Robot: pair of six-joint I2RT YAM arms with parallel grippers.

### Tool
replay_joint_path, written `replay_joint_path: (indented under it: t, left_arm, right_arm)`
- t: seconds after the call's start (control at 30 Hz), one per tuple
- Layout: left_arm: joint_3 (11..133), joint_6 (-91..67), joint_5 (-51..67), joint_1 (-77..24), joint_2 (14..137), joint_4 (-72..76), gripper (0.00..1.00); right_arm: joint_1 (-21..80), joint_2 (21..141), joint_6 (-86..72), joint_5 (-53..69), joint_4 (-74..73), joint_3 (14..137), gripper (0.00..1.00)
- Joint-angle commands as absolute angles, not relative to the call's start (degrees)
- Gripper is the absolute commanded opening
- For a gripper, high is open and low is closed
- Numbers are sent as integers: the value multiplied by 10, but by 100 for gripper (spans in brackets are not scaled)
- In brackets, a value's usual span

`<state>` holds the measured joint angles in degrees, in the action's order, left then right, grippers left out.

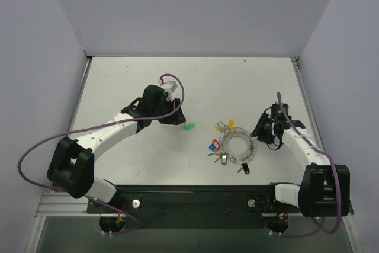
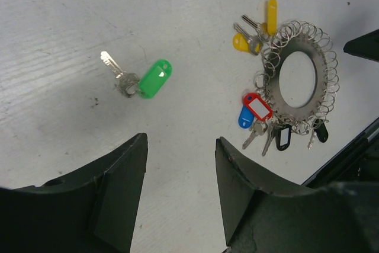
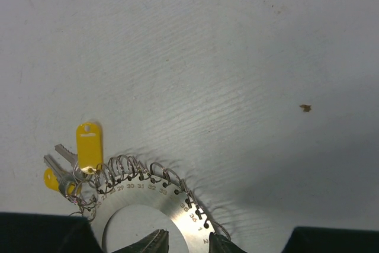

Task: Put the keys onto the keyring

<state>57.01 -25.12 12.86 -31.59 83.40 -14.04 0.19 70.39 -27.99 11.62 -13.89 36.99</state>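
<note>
The keyring (image 1: 238, 145) is a flat silver ring with wire coils round its rim, lying right of centre. Yellow (image 2: 271, 15), red (image 2: 256, 105), blue (image 2: 245, 118) and black (image 2: 283, 138) keys hang on it. A green key (image 1: 189, 127) lies loose on the table to its left, and also shows in the left wrist view (image 2: 154, 79). My left gripper (image 2: 180, 164) is open and empty, just short of the green key. My right gripper (image 3: 188, 242) is part open and empty, just off the keyring's right rim.
The white table (image 1: 148, 81) is walled on the left, back and right. A black rail (image 1: 189, 197) with the arm bases runs along the near edge. A small brown speck (image 3: 305, 108) lies on the table beyond the keyring.
</note>
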Motion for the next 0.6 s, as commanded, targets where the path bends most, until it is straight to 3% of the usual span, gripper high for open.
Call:
replay_joint_path:
  t: [0.0, 0.57]
  left_arm:
    - [583, -269, 153, -353, 862, -87, 59]
    - [760, -283, 158, -500, 1088, -25, 54]
  right_arm:
    - [2, 691, -277, 113, -146, 385, 34]
    - [1, 676, -268, 150, -146, 389, 36]
